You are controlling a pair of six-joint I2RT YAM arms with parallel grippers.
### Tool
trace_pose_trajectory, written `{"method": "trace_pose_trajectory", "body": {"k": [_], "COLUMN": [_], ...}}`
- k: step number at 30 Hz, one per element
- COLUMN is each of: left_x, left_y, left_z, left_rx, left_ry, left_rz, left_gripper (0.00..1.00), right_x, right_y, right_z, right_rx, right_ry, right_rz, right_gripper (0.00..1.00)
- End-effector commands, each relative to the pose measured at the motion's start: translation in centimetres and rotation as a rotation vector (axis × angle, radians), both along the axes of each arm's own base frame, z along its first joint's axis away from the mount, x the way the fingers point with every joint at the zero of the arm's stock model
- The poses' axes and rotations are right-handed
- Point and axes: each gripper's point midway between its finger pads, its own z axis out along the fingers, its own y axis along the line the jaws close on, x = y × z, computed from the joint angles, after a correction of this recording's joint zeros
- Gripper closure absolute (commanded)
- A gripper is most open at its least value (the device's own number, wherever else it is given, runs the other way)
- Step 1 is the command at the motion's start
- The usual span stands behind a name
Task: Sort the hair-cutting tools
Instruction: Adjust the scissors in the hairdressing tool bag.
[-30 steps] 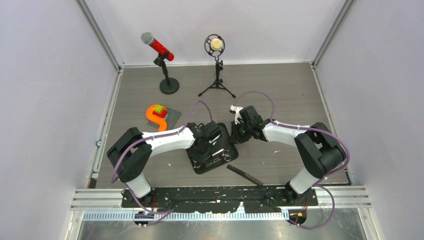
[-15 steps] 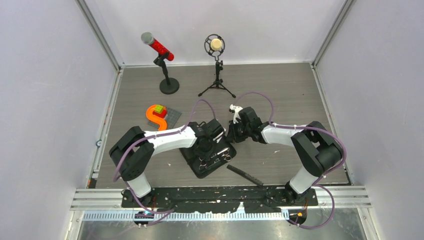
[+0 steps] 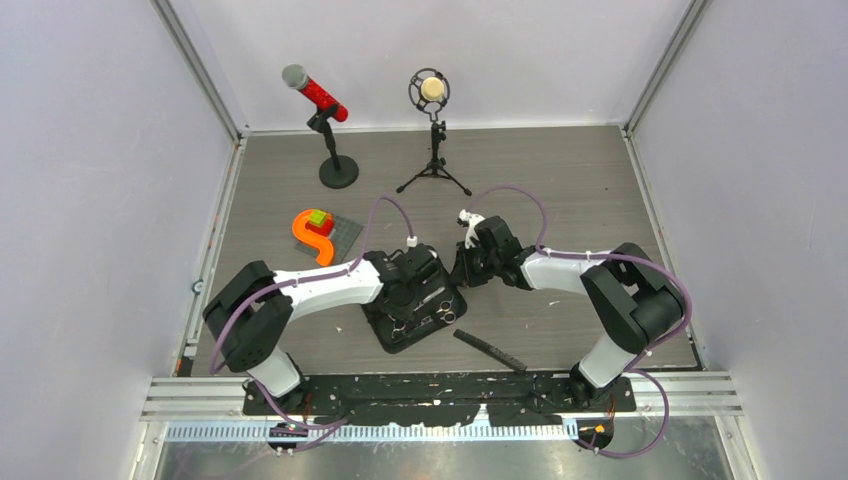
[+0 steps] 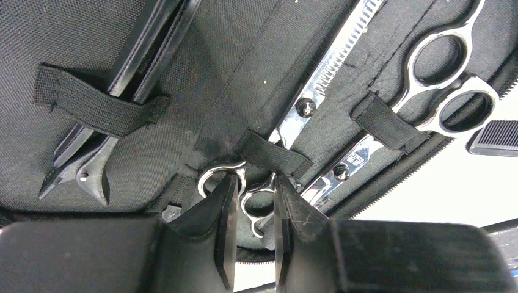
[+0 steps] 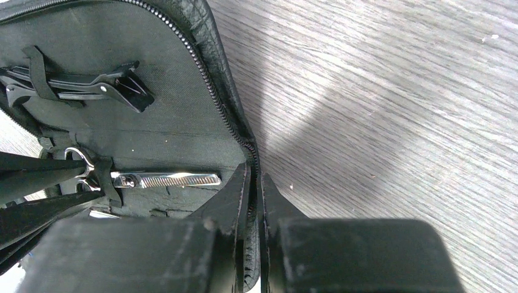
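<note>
The black zip case (image 3: 402, 335) lies open in the middle of the table. Silver scissors (image 4: 259, 204) sit under an elastic strap in it. My left gripper (image 4: 253, 183) is shut on one of their ring handles; it also shows from above (image 3: 412, 292). A second pair and black hair clips (image 4: 104, 131) are strapped beside them. My right gripper (image 5: 255, 171) is shut on the case's zip edge (image 5: 214, 91) at its right side, and shows from above (image 3: 460, 272). A black comb (image 3: 490, 351) lies on the table near the case's right corner.
Two microphones on black stands (image 3: 318, 100) (image 3: 432, 92) are at the back. An orange S-shaped piece (image 3: 312, 238) lies on a small grey mat at the left. White walls close in the table on three sides.
The case has shifted a little to the left and toward the near edge. Both grippers have moved with it. The comb has not moved.
</note>
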Motion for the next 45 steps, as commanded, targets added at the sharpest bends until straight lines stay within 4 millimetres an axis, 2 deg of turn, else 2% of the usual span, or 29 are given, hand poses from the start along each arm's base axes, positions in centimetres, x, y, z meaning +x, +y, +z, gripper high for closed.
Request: {"method": "trace_pose_trajectory", "body": {"k": [1, 5, 9, 11, 13, 16, 18, 22, 25, 32, 36, 45], "left_x": [2.1, 2.6, 2.6, 2.3, 1.9, 1.4, 1.3, 1.4, 1.5, 1.5, 1.6, 1.7], "left_y": [-1.5, -1.4, -1.0, -1.4, -2.0, -3.6, -4.9, -7.2, -8.3, -8.7, -8.6, -8.2], "left_z": [1.0, 1.9, 3.9, 4.9, 5.7, 6.5, 6.7, 6.3, 5.6, 3.9, 3.5, 3.3], "left_rx": [-0.059, -0.068, -0.094, -0.127, -0.163, -0.222, -0.249, -0.261, -0.246, -0.222, -0.208, -0.207], "left_ry": [-0.086, -0.125, -0.174, -0.190, -0.206, -0.223, -0.234, -0.239, -0.231, -0.213, -0.211, -0.226], "left_rz": [0.013, -0.008, -0.029, -0.067, -0.109, -0.192, -0.251, -0.341, -0.393, -0.426, -0.415, -0.403], "left_gripper": [0.85, 0.57, 0.35, 0.21, 0.11, 0.02, 0.00, 0.00, 0.00, 0.03, 0.05, 0.14], "right_x": [-3.3, -2.0, -0.6, -0.2, -0.1, -0.5, -0.9, -1.6, -2.1, -3.7, -4.3, -4.2], "right_y": [-2.2, -2.0, -2.3, -2.6, -2.9, -3.3, -3.6, -3.9, -3.2, -1.8, -1.8, -1.6], "right_z": [-2.8, -0.8, 1.1, 1.8, 2.4, 3.2, 3.1, 2.3, 2.3, 2.6, 2.6, 5.5], "right_rx": [-0.121, -0.136, -0.165, -0.175, -0.186, -0.184, -0.192, -0.197, -0.161, -0.052, -0.031, 0.025], "right_ry": [0.122, 0.071, 0.015, -0.001, -0.015, -0.026, -0.019, 0.005, 0.024, 0.072, 0.079, 0.025], "right_rz": [0.010, 0.017, 0.015, 0.010, 0.007, 0.012, 0.012, 0.020, 0.044, 0.085, 0.087, 0.071], "right_gripper": [0.92, 0.75, 0.56, 0.51, 0.45, 0.43, 0.46, 0.61, 0.67, 0.67, 0.65, 0.63]}}
